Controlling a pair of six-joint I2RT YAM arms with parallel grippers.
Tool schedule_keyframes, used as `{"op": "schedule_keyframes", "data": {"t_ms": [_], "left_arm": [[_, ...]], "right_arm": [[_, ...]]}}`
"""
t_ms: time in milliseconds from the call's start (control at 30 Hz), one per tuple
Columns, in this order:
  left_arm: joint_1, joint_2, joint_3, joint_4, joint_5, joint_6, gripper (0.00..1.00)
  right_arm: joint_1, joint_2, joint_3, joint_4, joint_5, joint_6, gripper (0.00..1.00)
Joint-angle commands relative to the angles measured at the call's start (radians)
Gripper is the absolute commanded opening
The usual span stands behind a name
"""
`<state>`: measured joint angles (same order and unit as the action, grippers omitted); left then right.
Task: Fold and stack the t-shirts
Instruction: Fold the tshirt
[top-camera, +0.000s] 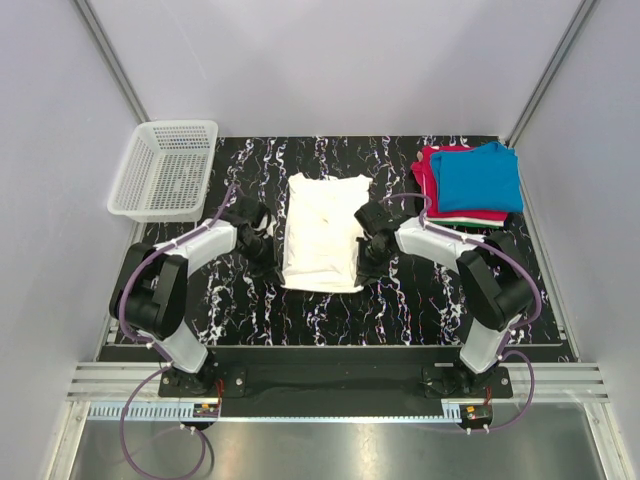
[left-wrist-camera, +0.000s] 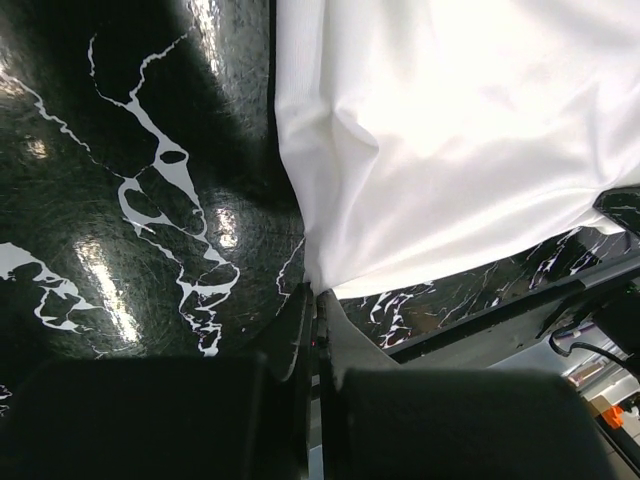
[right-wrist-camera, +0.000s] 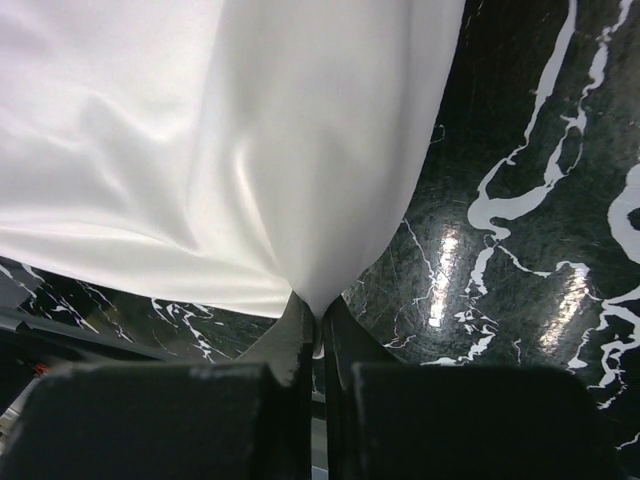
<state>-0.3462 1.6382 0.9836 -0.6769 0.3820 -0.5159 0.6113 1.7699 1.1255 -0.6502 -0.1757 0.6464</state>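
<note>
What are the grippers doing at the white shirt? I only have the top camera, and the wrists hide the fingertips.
Observer: On the left wrist camera, the left gripper is shut on a corner of the white t-shirt.
Operator: And the right one?
Observer: The right wrist camera shows the right gripper shut on the shirt's edge too, with the cloth drawn into a point at the pinch.
</note>
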Motion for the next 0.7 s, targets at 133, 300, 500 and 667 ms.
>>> {"op": "schedule_keyframes", "data": {"t_ms": [133,300,500,667], "left_arm": [[0.023,-0.014,0.115,-0.041,-0.017,0.019,0.0],[0.023,-0.008,0.191,-0.062,-0.009,0.008,0.0],[0.021,0.017,0.305,-0.098,-0.026,0.001,0.0],[0.023,0.089,0.453,-0.134,-0.037,-0.004,0.0]], "right_arm": [[-0.053,-0.055,0.106,-0.092,0.055,-0.067,0.0],[-0.067,-0.058,0.146,-0.114,0.042,-0.082,0.0],[-0.082,-0.07,0.209,-0.135,0.044,-0.105,0.0],[-0.113,-0.038,0.362,-0.199,0.051,-0.155,0.0]]}}
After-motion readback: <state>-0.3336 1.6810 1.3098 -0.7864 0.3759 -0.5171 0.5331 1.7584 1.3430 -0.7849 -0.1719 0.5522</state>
